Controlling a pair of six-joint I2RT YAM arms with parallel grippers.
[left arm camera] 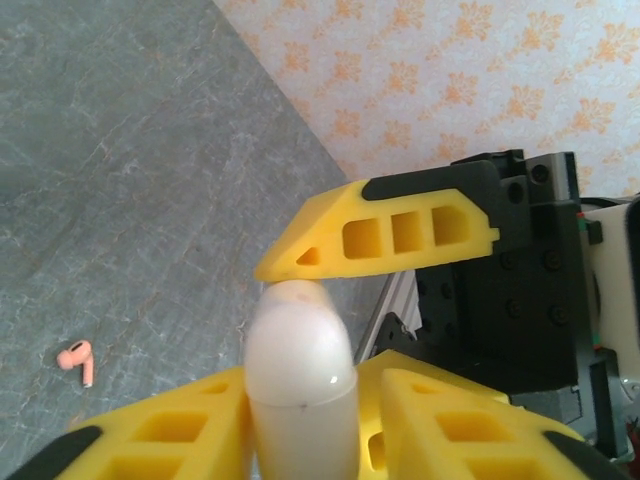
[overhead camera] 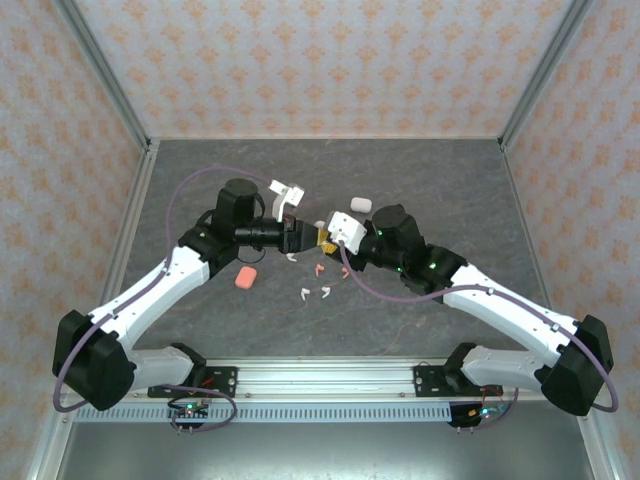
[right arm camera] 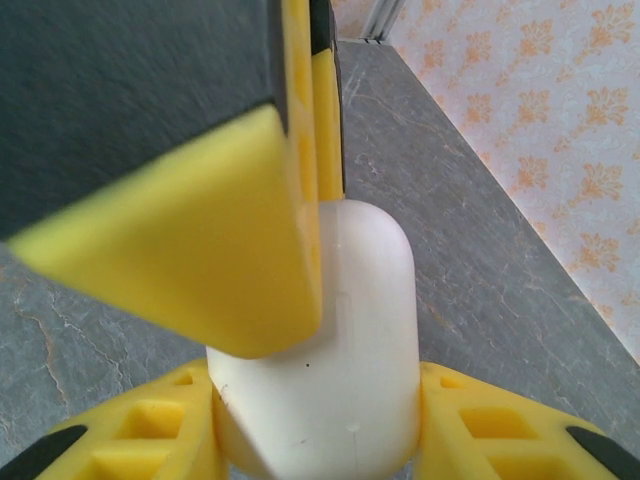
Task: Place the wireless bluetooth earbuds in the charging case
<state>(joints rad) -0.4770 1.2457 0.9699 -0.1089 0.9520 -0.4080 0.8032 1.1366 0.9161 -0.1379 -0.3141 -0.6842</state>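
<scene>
Your right jaws hold a white case (right arm camera: 330, 400) by its lower body, above the middle of the tabletop (overhead camera: 420, 170). Your left jaws stand narrow on the same case from the opposite side, still closing, with a gap left at one flank. The buds (overhead camera: 305, 292) lie loose on the tabletop, just toward the arm bases from the jaws. Several are white, and there is a coral bud (left arm camera: 76, 360). Expect the case to be light, hard and glossy. It will likely twist if squeezed on its rounded end, so grip the flatter flanks. The buds look tiny and slick, so pinch each gently across the stem.
</scene>
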